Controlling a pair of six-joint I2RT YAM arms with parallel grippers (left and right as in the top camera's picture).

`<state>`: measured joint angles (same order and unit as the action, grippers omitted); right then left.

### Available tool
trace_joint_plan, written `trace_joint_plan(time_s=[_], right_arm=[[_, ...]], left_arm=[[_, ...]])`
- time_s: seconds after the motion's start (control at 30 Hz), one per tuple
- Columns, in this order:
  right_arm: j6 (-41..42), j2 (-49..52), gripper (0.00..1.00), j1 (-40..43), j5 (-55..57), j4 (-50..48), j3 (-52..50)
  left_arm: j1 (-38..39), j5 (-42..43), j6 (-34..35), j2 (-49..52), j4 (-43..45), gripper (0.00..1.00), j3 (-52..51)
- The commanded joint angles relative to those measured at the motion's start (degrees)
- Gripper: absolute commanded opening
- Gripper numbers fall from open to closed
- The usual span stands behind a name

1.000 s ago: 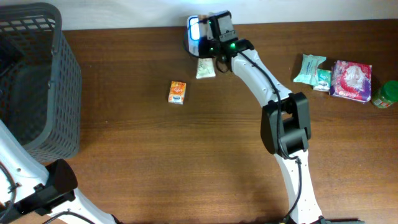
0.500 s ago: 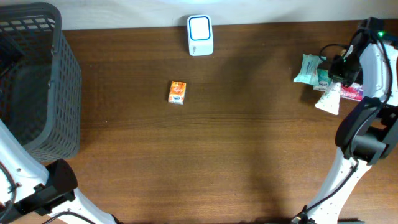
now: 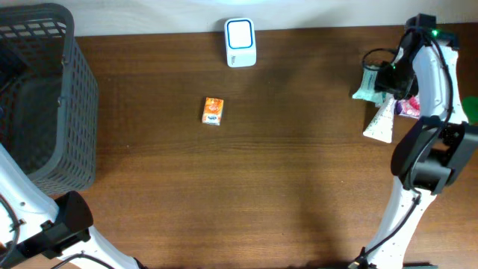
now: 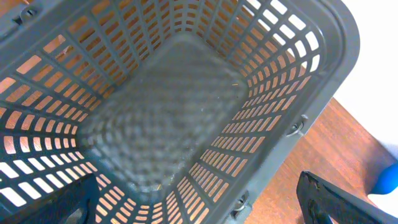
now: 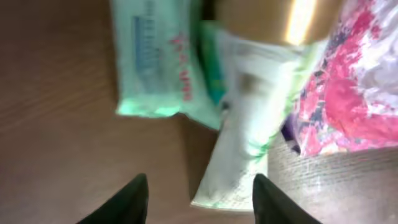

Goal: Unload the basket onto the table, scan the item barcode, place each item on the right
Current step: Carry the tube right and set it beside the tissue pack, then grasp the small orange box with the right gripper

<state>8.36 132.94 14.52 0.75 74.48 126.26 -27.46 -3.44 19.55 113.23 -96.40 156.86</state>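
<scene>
The white barcode scanner [image 3: 240,42] stands at the table's back edge. A small orange box [image 3: 213,110] lies in front of it, toward the left. My right gripper [image 3: 387,76] [image 5: 199,180] is open at the far right, just above a white-and-green tube [image 3: 380,121] [image 5: 239,143] with a gold cap. The tube lies on the table, its flat end between the spread fingertips [image 5: 134,199] and touching neither. My left gripper [image 4: 196,208] is open over the grey basket [image 4: 168,106], nothing between its fingers.
A green wipes pack [image 3: 370,82] [image 5: 155,56] and a pink flowered pack [image 3: 422,97] [image 5: 348,93] lie right beside the tube. The grey basket [image 3: 41,97] fills the left end of the table. The right arm's base [image 3: 341,267] stands at the right.
The right arm has swung from the scanner to the far right carrying the tube, then opened and let the tube go onto the table. The left arm has stayed still.
</scene>
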Motion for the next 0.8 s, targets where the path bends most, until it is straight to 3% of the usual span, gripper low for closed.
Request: trace_joint_plan(time_s=[0.0, 0.03, 0.1, 0.27, 0.4, 0.5, 0.53, 0.57, 0.6, 0.63, 0.77], right_arm=[[3.1, -3.0, 0.55, -2.6, -5.3, 7.0, 7.9], [2.8, -3.0, 0.61, -4.0, -14.1, 10.2, 9.0], [0.9, -2.8, 0.88, -7.8, -23.1, 10.1, 9.0], [1.6, 0.0, 0.91, -21.7, -23.0, 0.4, 8.3], [8.4, 4.0, 0.99, -33.9, -22.6, -12.7, 5.2], [18.2, 7.5, 0.99, -39.5, -13.6, -17.9, 4.2], [19.1, 8.6, 0.97, -40.1, -13.8, -18.7, 4.2], [21.0, 9.8, 0.73, -40.1, -14.3, -18.8, 4.2], [21.3, 10.6, 0.64, -40.1, -16.0, -19.0, 4.1], [21.3, 11.1, 0.59, -40.1, -19.1, -19.0, 4.0], [21.3, 11.9, 0.58, -40.1, -24.4, -21.1, 0.0]], left_arm=[[-0.1, -0.3, 0.4, -0.3, 0.0, 0.99, 0.2], [-0.1, -0.3, 0.4, -0.3, 0.0, 0.99, 0.2], [-0.1, -0.3, 0.4, -0.3, 0.0, 0.99, 0.2], [-0.1, -0.3, 0.4, -0.3, 0.0, 0.99, 0.2], [-0.1, -0.3, 0.4, -0.3, 0.0, 0.99, 0.2], [-0.1, -0.3, 0.4, -0.3, 0.0, 0.99, 0.2], [-0.1, -0.3, 0.4, -0.3, 0.0, 0.99, 0.2], [-0.1, -0.3, 0.4, -0.3, 0.0, 0.99, 0.2], [-0.1, -0.3, 0.4, -0.3, 0.0, 0.99, 0.2], [-0.1, -0.3, 0.4, -0.3, 0.0, 0.99, 0.2], [-0.1, -0.3, 0.4, -0.3, 0.0, 0.99, 0.2]])
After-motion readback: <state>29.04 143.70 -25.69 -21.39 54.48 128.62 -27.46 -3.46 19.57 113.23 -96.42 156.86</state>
